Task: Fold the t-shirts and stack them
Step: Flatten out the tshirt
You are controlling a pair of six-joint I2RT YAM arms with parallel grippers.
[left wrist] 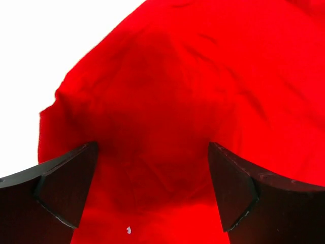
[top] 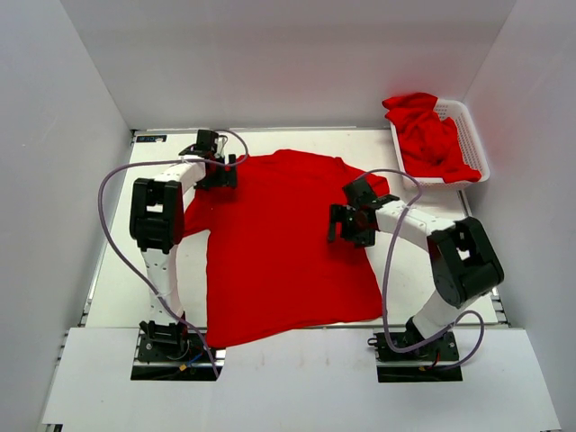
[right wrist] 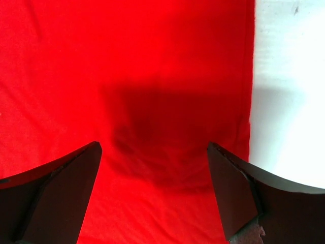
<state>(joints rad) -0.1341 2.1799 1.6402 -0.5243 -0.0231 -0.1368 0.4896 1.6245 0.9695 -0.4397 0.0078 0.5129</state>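
Right end effector near t-shirt edge

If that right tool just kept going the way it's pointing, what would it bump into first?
The right tool, jaws open, points down at the flat-spread red t-shirt, so it would most likely meet that cloth first, near a side edge. How close it is, I can't tell.

The white basket, heaped with red t-shirts, blocks the far right corner of the counter. Bare strips run along the left, right and far edges around the spread t-shirt. White walls close three sides.
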